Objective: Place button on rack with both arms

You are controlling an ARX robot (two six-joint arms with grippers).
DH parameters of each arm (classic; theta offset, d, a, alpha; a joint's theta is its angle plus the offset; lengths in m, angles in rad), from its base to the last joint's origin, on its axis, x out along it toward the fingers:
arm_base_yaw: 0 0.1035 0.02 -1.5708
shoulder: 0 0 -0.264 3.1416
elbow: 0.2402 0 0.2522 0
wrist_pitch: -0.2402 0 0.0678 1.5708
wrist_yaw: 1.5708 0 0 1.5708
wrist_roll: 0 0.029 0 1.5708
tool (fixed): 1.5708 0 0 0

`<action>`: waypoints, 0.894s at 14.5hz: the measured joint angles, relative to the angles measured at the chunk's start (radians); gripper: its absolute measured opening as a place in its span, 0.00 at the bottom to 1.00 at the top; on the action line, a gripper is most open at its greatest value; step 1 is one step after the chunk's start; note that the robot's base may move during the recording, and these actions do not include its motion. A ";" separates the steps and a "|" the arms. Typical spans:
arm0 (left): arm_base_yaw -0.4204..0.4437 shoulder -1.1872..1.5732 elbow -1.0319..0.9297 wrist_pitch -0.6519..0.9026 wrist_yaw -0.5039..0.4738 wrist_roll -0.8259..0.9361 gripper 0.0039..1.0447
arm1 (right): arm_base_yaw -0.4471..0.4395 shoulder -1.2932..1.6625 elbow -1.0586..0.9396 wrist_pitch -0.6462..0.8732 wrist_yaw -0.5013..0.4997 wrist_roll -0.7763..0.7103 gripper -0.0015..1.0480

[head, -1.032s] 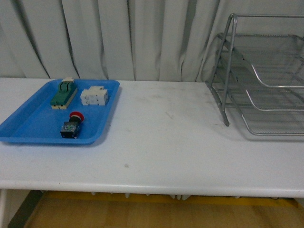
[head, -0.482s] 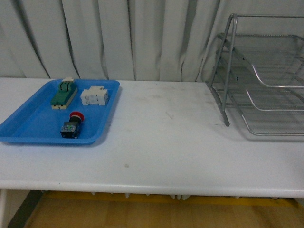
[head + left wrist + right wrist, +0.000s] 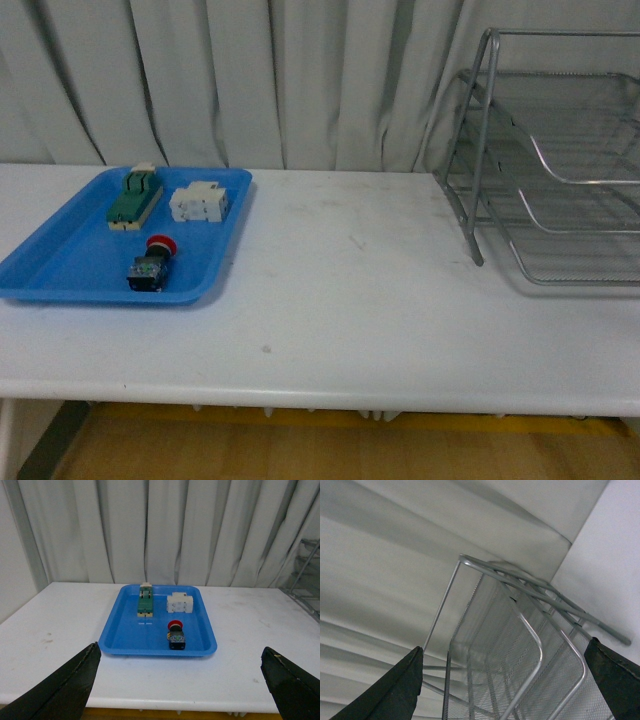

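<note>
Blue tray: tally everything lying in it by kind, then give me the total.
In the blue tray:
red-capped button: 1
green-and-cream switch block: 1
white circuit breaker: 1
Total: 3

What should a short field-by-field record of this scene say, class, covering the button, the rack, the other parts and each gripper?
Button: lying in the blue tray, near its front edge, not gripped
Other tray items: green-and-cream switch block and white circuit breaker, toward the back
Rack: on the table, right side, visible tiers empty
Left gripper: open, holding nothing, facing the tray
Right gripper: open, holding nothing, facing the rack
</note>
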 joint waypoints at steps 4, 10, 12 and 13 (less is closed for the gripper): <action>0.000 0.000 0.000 0.000 0.000 0.000 0.94 | 0.024 0.200 0.019 0.172 -0.008 0.275 0.94; 0.000 0.000 0.000 0.000 0.000 0.000 0.94 | 0.128 0.363 0.093 0.236 0.017 0.381 0.94; 0.000 0.000 0.000 0.000 0.000 0.000 0.94 | 0.154 0.384 0.085 0.236 0.012 0.388 0.94; 0.000 0.000 0.000 0.000 0.000 0.000 0.94 | 0.169 0.402 0.085 0.238 0.005 0.391 0.94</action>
